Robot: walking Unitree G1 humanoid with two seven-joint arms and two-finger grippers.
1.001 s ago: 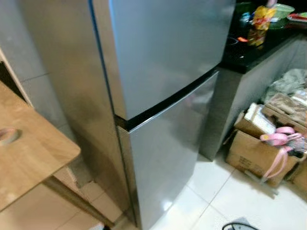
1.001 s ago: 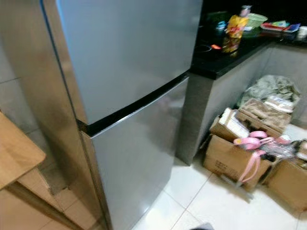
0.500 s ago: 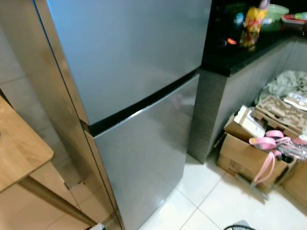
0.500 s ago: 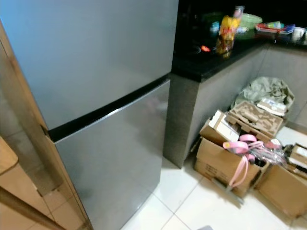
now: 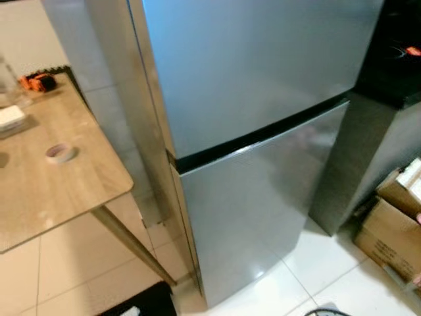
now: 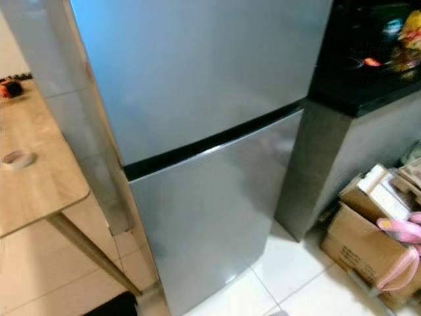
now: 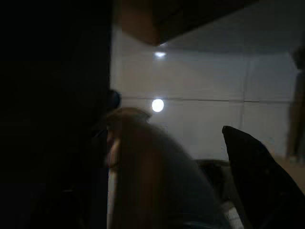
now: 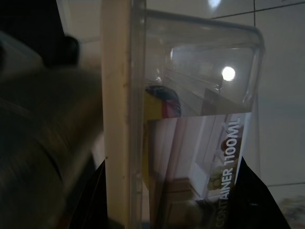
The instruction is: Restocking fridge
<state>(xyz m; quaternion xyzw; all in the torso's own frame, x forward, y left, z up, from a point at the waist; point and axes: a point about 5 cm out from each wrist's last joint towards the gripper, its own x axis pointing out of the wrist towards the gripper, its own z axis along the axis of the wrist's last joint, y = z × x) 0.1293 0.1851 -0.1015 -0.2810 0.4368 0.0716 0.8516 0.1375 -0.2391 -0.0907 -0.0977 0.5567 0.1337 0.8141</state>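
My right gripper [image 8: 171,210] is clamped on a clear plastic container [image 8: 190,119]; my left gripper [image 7: 190,191] I cannot tell about. The fridge [image 5: 263,131] stands shut ahead, beside the wooden table [image 5: 59,178]. Risk: with a loaded hand, pulling the door could tip or drop the container.

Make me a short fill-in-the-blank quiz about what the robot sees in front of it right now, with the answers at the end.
1. Both doors of the silver fridge are ____.
2. The roll of tape lies on the wooden ____.
3. The right gripper holds a clear plastic ____.
4. The cardboard box stands on the ____.

Missing words: shut; table; container; floor
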